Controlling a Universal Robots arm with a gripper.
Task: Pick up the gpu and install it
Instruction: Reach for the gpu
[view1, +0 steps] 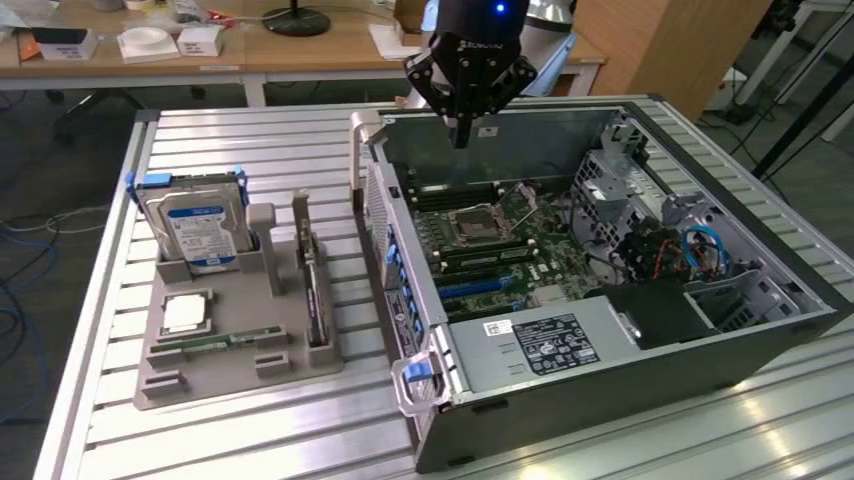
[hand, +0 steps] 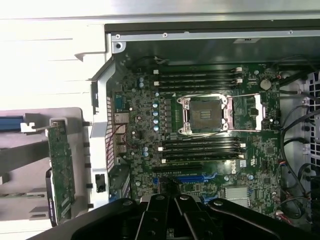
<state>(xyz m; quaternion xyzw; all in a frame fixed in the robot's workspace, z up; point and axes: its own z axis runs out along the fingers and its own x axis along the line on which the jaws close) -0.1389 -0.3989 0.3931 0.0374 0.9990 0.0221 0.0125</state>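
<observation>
Jaws on my gripper are pressed together and hold nothing. It hangs over the open computer case, above the motherboard. The gpu stands on its thin edge in the gray holder on the table, just beside the case wall. I think a crooked grab could tip the card or bump that wall, because the gap looks tight.

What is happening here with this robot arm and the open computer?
A robot arm's black gripper, shut and empty, hangs over the open black computer case. The gpu, a thin dark card with a silver bracket, stands upright in the grey holder beside the case, not yet picked up.
</observation>
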